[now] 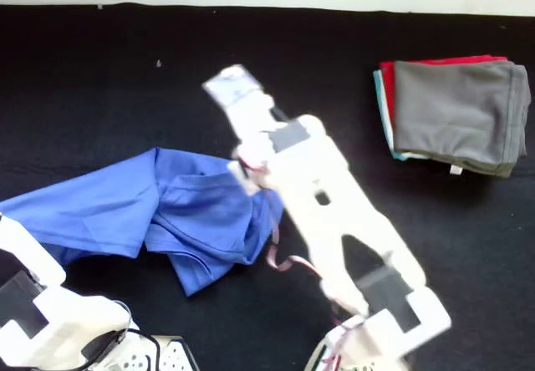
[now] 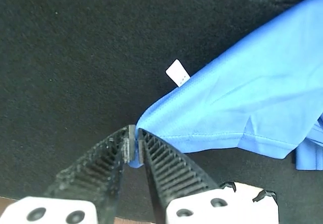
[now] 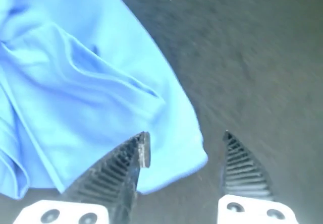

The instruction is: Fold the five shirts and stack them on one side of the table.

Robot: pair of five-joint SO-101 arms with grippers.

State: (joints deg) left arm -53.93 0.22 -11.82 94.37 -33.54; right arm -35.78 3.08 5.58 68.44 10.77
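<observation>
Blue shirt (image 1: 167,212) lies crumpled on the black table (image 1: 100,78), left of centre in the high view. Its long axis runs across the table from the left edge toward the middle, and the middle end is the more bunched.

Stack of folded shirts (image 1: 456,116), grey on top, sits well apart at the far right.

Left gripper (image 2: 135,148): jaws pressed together, pinching a hem corner of the blue shirt at its outer end. A small white tag (image 2: 177,73) shows just beyond that corner.

Right gripper (image 3: 184,151): jaws spread, nothing held. It is poised over the opposite, bunched end. A rounded fold of hem lies between the two fingers, closer to one of them, with bare table under the other.

Judgement: the right arm is the nearer one to the free end. The next move depends on this hem edge sitting squarely in the gap before the jaws close. With both ends gripped, the shirt could be stretched flat along its long axis.
</observation>
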